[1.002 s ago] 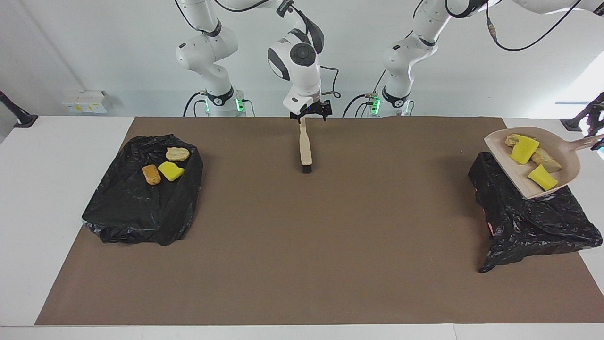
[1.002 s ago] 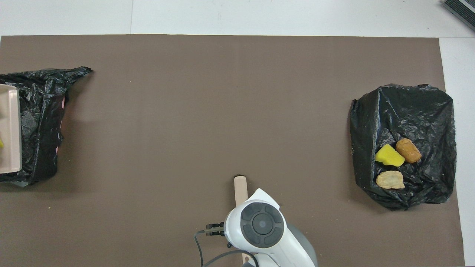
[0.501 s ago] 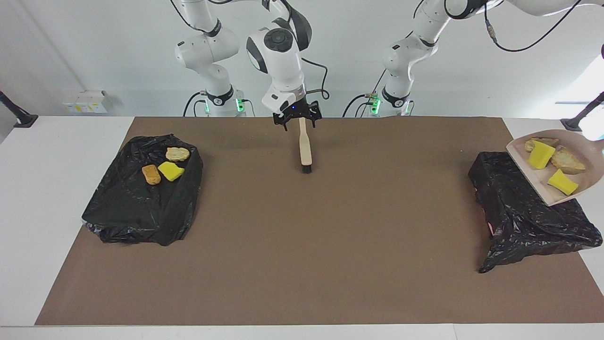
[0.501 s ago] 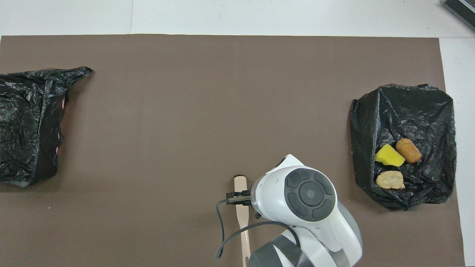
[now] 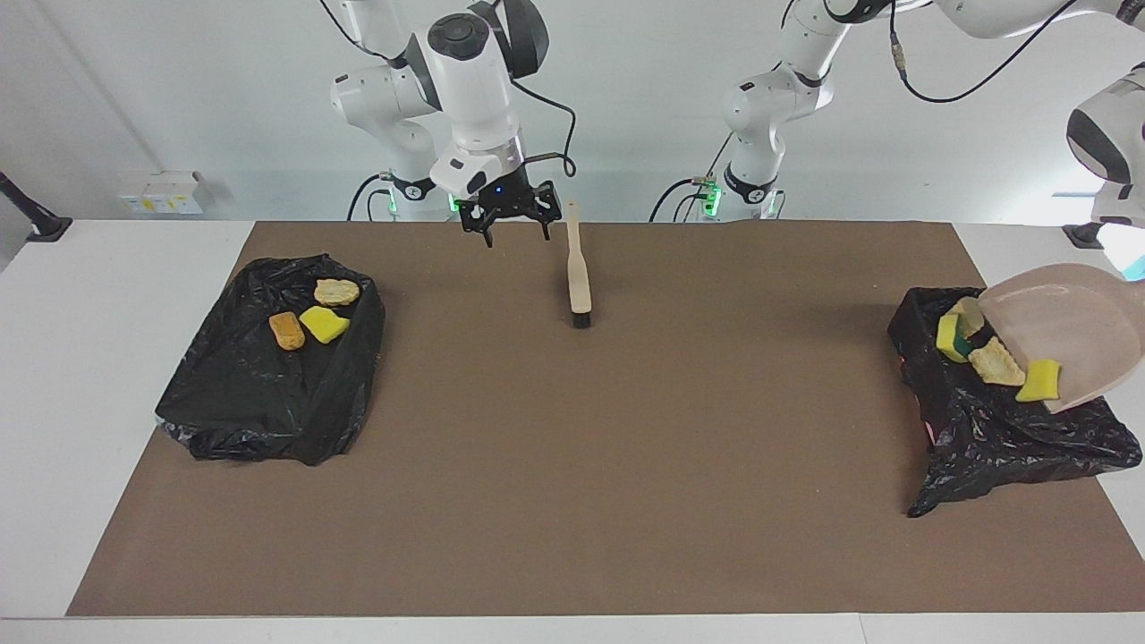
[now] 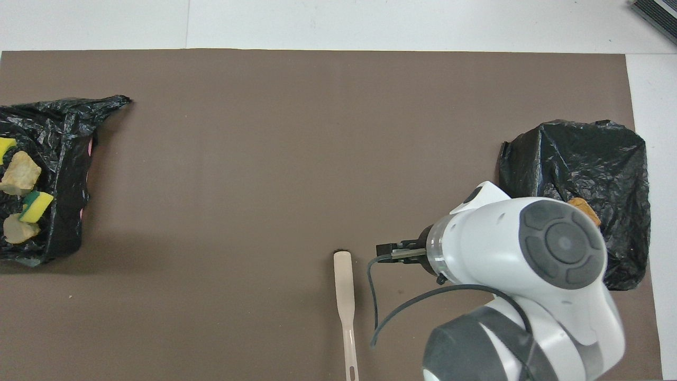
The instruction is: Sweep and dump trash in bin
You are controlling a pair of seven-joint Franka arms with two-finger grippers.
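My left gripper (image 5: 1134, 264), at the facing view's edge, holds the beige dustpan (image 5: 1069, 331) tilted steeply over the black bag (image 5: 1002, 429) at the left arm's end. Yellow sponge chunks (image 5: 1039, 380) and tan lumps (image 5: 996, 362) lie at the pan's lip on that bag; they also show in the overhead view (image 6: 21, 174). The beige brush (image 5: 580, 268) lies flat on the brown mat (image 5: 572, 465) near the robots. My right gripper (image 5: 516, 234) is open and empty, in the air beside the brush's handle, toward the right arm's end.
A second black bag (image 5: 259, 394) at the right arm's end holds a tan lump (image 5: 336, 291), an orange-brown lump (image 5: 286, 330) and a yellow chunk (image 5: 324, 324). In the overhead view the right arm (image 6: 529, 275) covers part of that bag (image 6: 582, 148).
My right gripper has left the brush handle and moved toward the right arm's end; the brush stays put. The left arm has tipped the dustpan and the scraps have slid onto the bag.
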